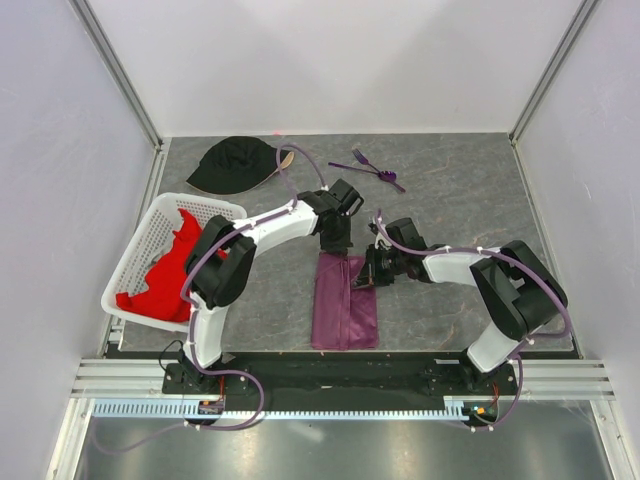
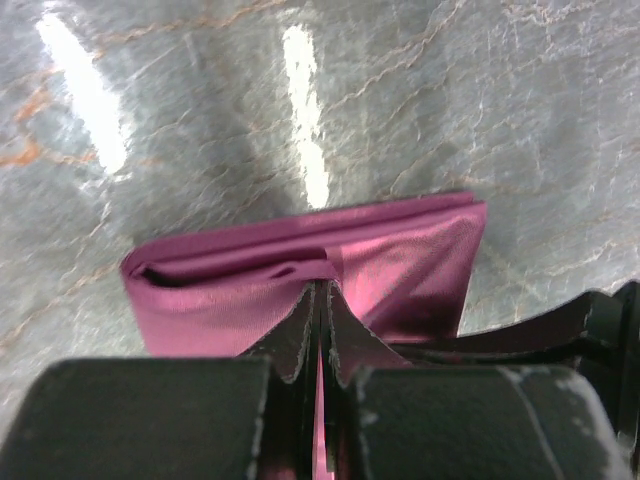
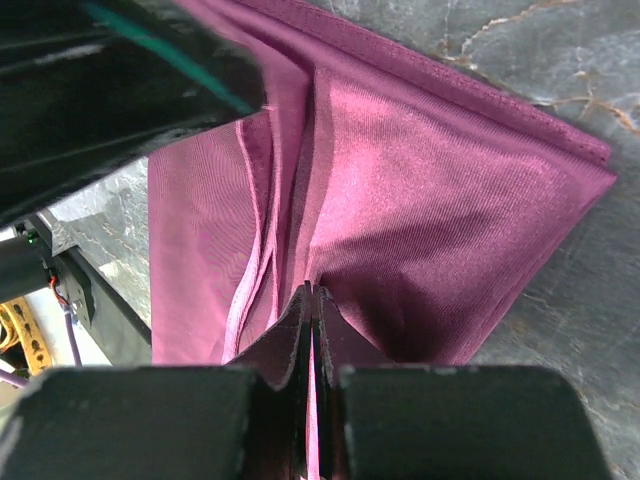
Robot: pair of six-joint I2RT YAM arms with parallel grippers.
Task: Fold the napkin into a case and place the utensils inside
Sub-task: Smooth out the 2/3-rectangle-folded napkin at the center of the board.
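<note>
Left gripper (image 2: pixel 320 297) pinched napkin (image 2: pixel 400 260) far edge, jaws closed; right gripper (image 3: pixel 310 300) clamped middle seam; utensils (image 1: pixel 368 167) lay well apart.

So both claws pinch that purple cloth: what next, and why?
Probably lift the pinched parts together and fold them over: the left gripper and right gripper are both shut on the napkin, which lies as a narrow strip, and the utensils lie apart.

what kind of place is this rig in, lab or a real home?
Most likely a lab test cell: blank white walls on aluminium posts, left arm and right arm bolted to a rail at the table edge, staged props like the black cap and white basket.
</note>
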